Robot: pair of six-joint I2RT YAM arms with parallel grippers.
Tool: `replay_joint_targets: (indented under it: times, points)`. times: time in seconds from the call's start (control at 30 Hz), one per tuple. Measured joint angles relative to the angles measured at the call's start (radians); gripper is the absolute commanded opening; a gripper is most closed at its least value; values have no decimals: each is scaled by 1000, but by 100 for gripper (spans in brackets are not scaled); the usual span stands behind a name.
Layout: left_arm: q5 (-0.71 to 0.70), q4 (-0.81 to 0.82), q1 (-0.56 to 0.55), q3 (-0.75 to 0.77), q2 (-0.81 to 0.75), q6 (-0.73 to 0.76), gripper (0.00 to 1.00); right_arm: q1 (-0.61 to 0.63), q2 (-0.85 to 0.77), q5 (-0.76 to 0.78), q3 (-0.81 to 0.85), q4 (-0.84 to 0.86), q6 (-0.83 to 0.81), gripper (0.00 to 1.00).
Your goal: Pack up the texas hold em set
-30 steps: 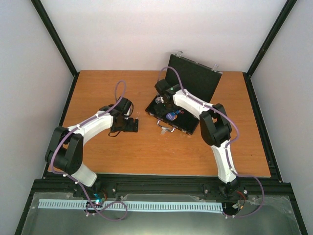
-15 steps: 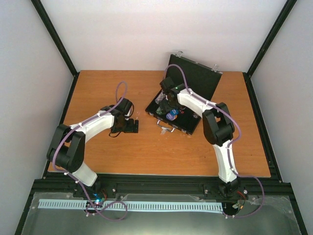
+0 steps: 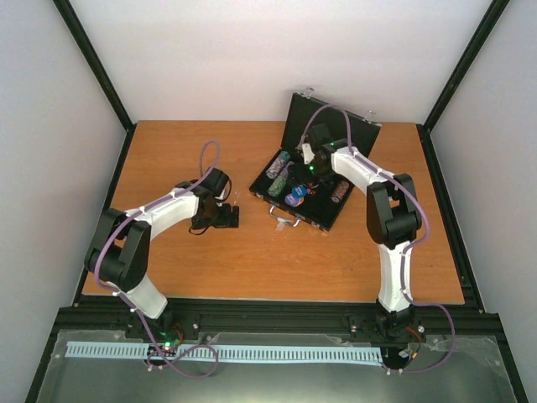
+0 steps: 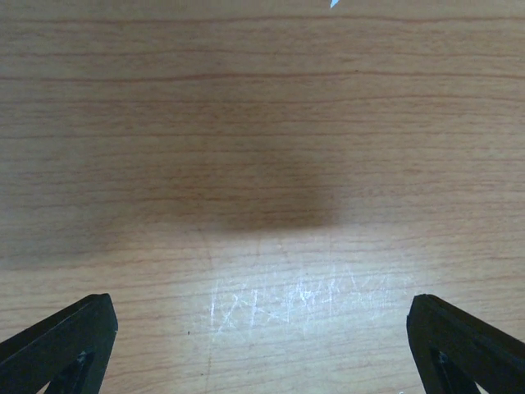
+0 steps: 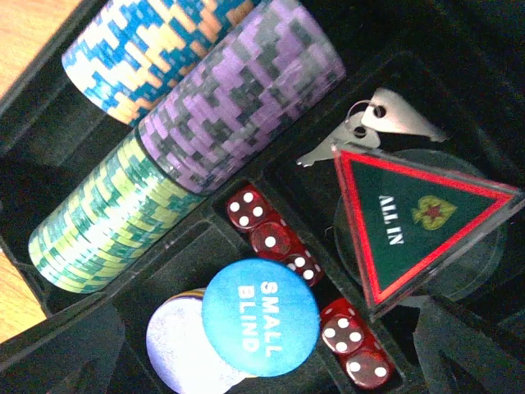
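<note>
case [image 3: 346,138]: black and open, on the desk [image 4: 262,123] right of centre towards the back, with its lid standing up behind the tray.
left hand [image 4: 261,316]: i see its fingers spread wide with nothing between them. it sits low over bare wood, well to the left of the case.
right hand [image 3: 307,168]: it hangs over the open tray with fingers wide apart, gripping nothing that i can see.
chips: the blue and orange chips [image 5: 148,49], purple chips [image 5: 246,90] and green chips [image 5: 115,217] lie on their sides in the tray, pressed against each other.
dice [image 5: 275,238]: red. three sit in a row just below the purple chips, and two more lie nearer my camera.
blue disc [image 5: 261,316]: reads "small blind". it lies partly over a white disc [image 5: 172,353], just beside the dice.
triangle [image 5: 414,217]: red-edged and dark green, reads "all in", in the compartment right of the dice.
keys [image 5: 369,127]: silver, touching the triangle's top corner.
</note>
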Motion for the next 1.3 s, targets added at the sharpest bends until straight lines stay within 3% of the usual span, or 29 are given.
replay_joint_targets:
  times: [0.4,0.97,1.3]
  points:
    - [3,0,0,25,27,-19,100,-34,10,-227,-13,57,-1,96]
    - [9,0,0,29,29,-19,100,-26,9,-248,-111,114,-1,96]
    - [20,6,0,29,47,-19,100,13,-98,-237,-196,92,7,96]
